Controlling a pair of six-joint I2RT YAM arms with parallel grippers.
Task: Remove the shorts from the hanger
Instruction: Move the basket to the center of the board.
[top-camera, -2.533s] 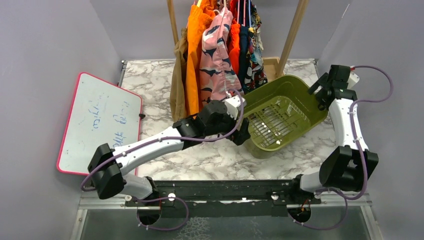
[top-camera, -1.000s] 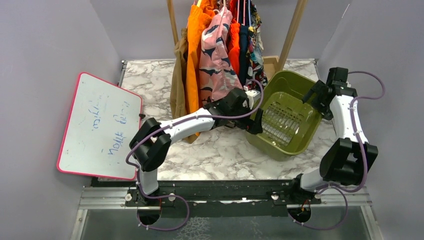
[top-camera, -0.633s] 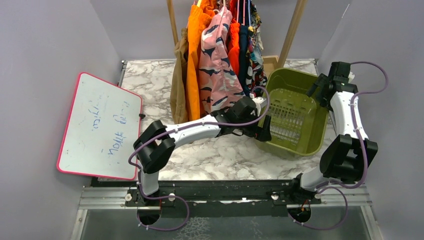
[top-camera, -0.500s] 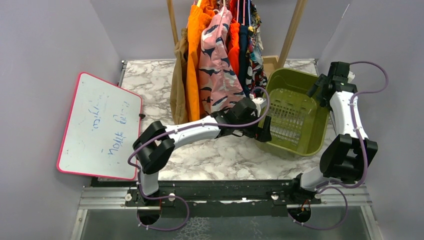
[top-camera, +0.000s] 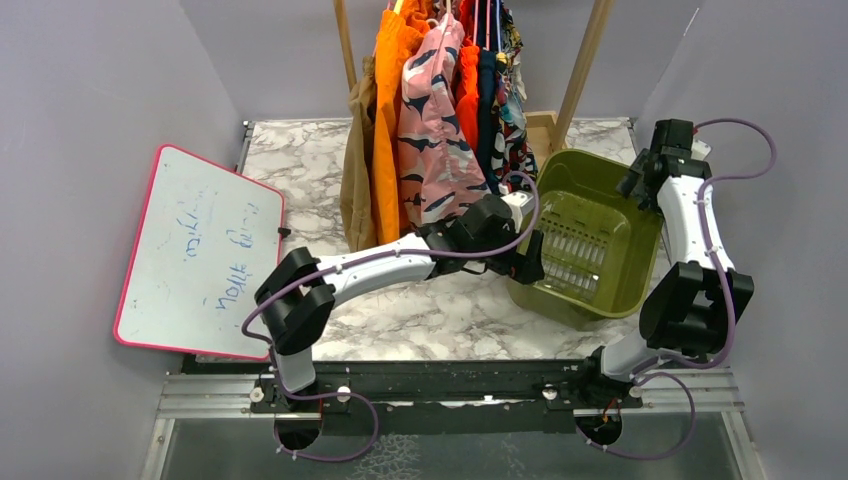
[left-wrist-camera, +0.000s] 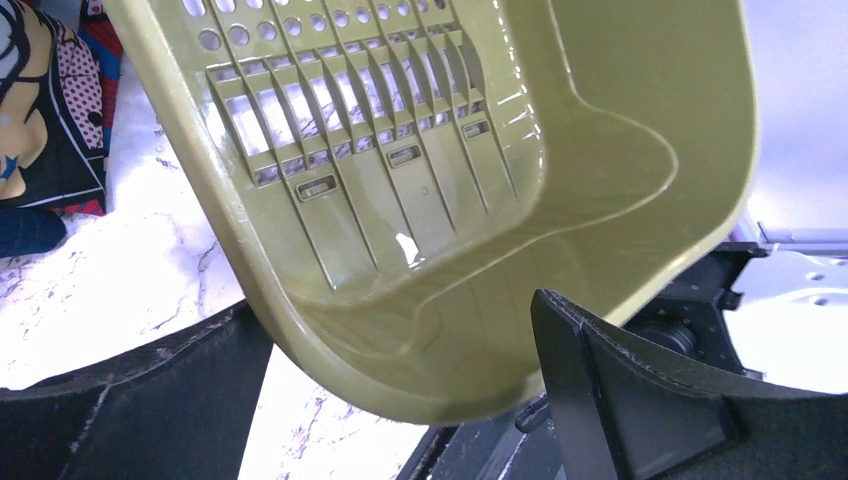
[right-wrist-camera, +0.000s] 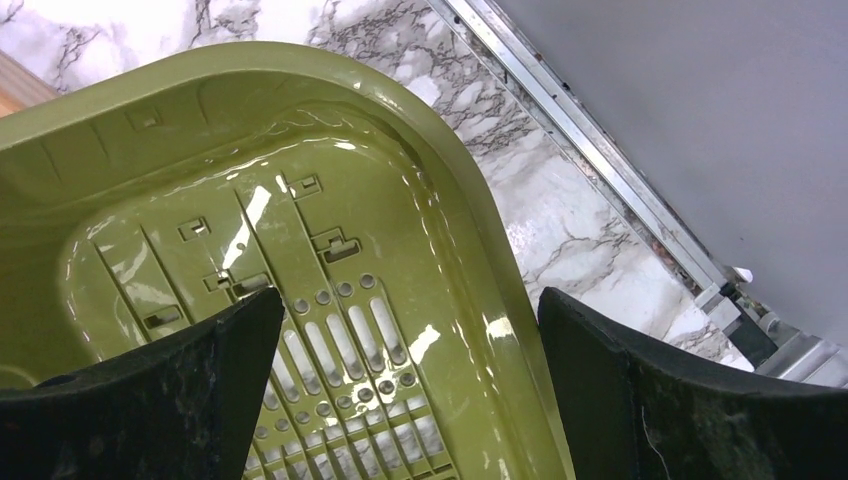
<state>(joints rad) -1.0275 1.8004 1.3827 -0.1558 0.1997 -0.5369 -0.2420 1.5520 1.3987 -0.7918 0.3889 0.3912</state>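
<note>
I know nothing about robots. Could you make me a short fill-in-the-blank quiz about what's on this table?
1. The laundry basket on the marble table is ____ in colour.
2. The shorts hang on the rack, and the basket holds ____ of them.
3. The whiteboard with the pink border lies on the ____ side of the table.
4. The left gripper and the right gripper, both open, are at the rim of the ____.

Missing words: green; none; left; basket.

plain lilac-grey walls (top-camera: 90, 100) close in a white marble-patterned table (top-camera: 440, 320) — a wooden rack (top-camera: 585, 70) stands at its far edge, a pink-rimmed whiteboard (top-camera: 200, 250) leans at left.
</note>
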